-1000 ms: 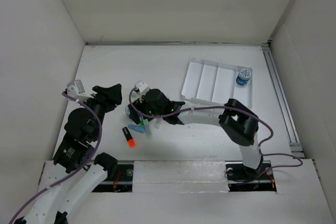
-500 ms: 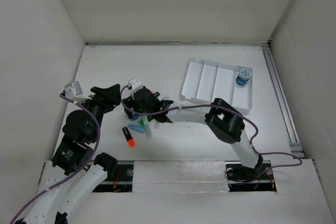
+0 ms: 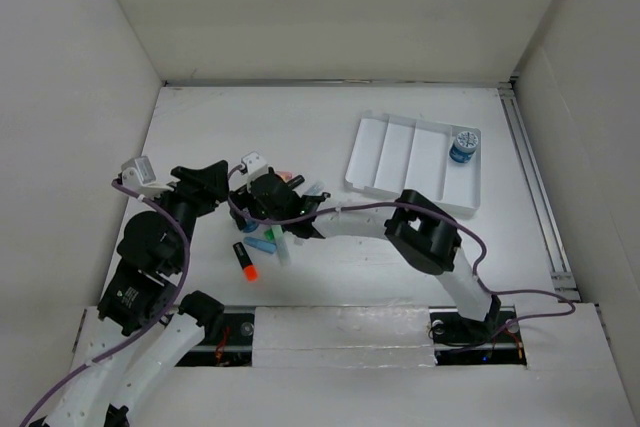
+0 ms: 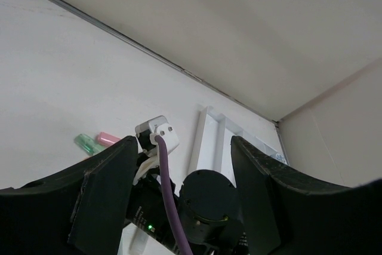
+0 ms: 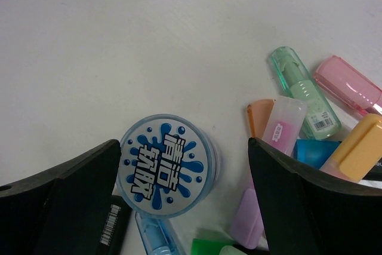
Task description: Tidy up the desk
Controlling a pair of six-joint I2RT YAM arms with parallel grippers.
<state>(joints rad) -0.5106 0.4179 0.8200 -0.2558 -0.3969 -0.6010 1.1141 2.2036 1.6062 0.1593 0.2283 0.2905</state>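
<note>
Right end effector (image 5: 185,165): fingers spread wide and empty, poised over a round blue-and-white tub (image 5: 167,164).
Left end effector (image 4: 185,189): also apart, holding nothing, raised just left of the right wrist.
Surface (image 3: 300,127): white and wide, running under everything. The pen pile (image 5: 310,117) lies left of centre, and the white tray (image 3: 385,157) is far right.
Risk one: closing here could snag the blue pen (image 5: 156,234) tucked against the tub and drag it along.
Risk two: the two arms sit close, so a careless swing could knock them together.
Risk three: the tub's smooth wall may slip out sideways.
Hidden: from above, the right arm covers the tub and most pens.
Hard to tell: the fingertips are in view, but their height above the tub is unclear.
</note>
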